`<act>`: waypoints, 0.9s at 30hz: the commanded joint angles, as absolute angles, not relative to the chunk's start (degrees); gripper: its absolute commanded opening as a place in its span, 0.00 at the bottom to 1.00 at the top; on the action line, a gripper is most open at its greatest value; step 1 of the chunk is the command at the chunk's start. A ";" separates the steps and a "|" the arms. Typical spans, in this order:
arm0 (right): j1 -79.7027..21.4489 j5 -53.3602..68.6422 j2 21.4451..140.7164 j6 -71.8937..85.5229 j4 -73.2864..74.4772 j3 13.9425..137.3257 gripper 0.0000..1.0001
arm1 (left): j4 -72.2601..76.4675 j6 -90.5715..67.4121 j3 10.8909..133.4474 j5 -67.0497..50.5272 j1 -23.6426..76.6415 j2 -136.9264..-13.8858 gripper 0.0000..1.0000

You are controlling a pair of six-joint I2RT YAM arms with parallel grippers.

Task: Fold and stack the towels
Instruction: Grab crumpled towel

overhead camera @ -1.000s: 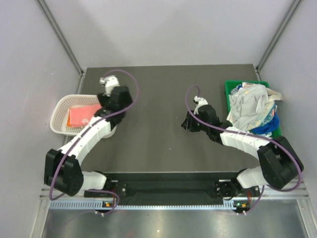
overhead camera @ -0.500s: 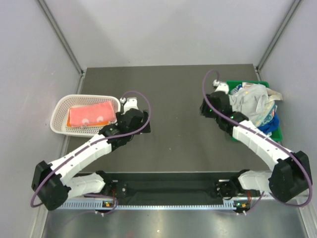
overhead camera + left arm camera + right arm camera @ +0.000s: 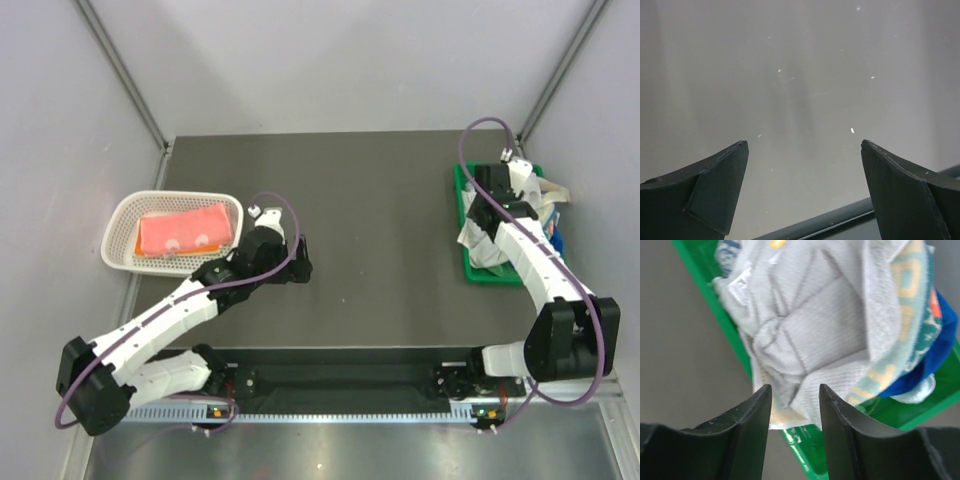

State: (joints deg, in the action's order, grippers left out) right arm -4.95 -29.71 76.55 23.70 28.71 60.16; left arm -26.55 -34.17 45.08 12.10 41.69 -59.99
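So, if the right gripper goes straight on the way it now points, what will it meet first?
Most likely the crumpled white towel in the green bin: it lies straight ahead of the right gripper, framed by its open jaws. Depth is unclear.

The dark table (image 3: 370,215) carries a white basket (image 3: 116,248) and green bin (image 3: 463,205).

the basket (image 3: 118,222) sits at the left edge of the table (image 3: 370,200), with folded towels (image 3: 182,232) stacked in it. the bin (image 3: 458,195) lies at the right edge, holding a heap of towels (image 3: 810,315). the left claw (image 3: 802,145) is over the table, right of the basket; the right claw (image 3: 795,390) is above the heap.
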 commanded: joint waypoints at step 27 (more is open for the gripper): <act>11.16 -26.54 75.17 23.02 24.95 56.17 0.00 | -26.19 -31.98 39.91 4.13 41.57 -51.95 0.94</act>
